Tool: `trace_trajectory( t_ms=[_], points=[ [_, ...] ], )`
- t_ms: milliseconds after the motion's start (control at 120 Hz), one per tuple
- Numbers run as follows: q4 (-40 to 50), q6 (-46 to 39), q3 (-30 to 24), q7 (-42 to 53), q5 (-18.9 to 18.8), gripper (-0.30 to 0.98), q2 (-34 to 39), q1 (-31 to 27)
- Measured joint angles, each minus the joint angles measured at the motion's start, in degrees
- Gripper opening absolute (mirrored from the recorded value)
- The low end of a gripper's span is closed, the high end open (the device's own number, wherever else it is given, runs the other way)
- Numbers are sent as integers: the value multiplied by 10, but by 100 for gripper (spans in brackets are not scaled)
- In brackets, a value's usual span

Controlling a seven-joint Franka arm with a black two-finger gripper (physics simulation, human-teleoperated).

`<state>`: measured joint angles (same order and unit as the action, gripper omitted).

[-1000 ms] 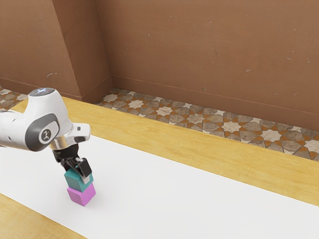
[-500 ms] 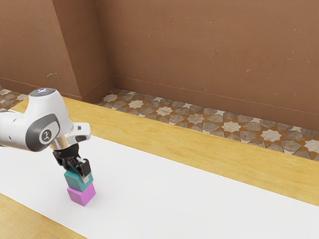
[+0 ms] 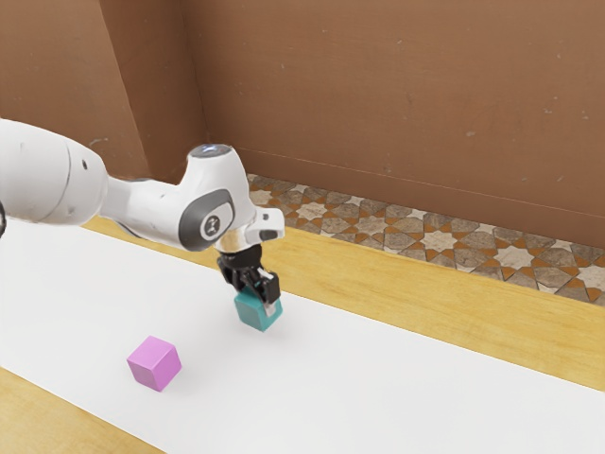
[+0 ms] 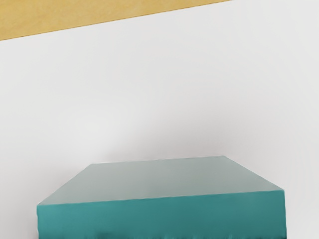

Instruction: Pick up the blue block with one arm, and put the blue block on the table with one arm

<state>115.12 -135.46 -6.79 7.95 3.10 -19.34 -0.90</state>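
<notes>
And here's the hand, grasping the teal-blue block, down low over the white strip that covers the middle of the desk! The block sits towards the far edge of that strip; whether its underside touches the surface or hangs just above it, I can't tell. The pink block rests well apart, nearer and to the exterior view's left, so there's room to work.

What a tidy thing to handle, this cube: straight edges, flat faces, not a dent or a bulge in sight. It looks stiff, probably light, and hardly fragile; a moderate squeeze should do. Those faces look smooth, mind you, so a grip too high or off-centre could let it slip or pivot. Best hold? Flat across two opposite sides, around the middle, with the base free to meet the strip squarely. In the wrist view its edges run straight and clean.

So we're at the setting-down, by my reading, with the job nearly done! The call now: ease down if any gap remains, let the base settle, part the grip evenly, then lift straight up. Open too early and it could drop or tip; drag sideways and it could skew.
</notes>
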Motion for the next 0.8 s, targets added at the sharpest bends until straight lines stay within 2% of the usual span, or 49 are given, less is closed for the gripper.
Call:
trace_trajectory(
  t_ms=[233,492,800],
  points=[
    [-7,-4,-2,1,16,33,-15,1],
    [-8,-2,-2,12,25,56,-14,1],
    [-26,40,9,19,24,66,62,2]
  ],
)
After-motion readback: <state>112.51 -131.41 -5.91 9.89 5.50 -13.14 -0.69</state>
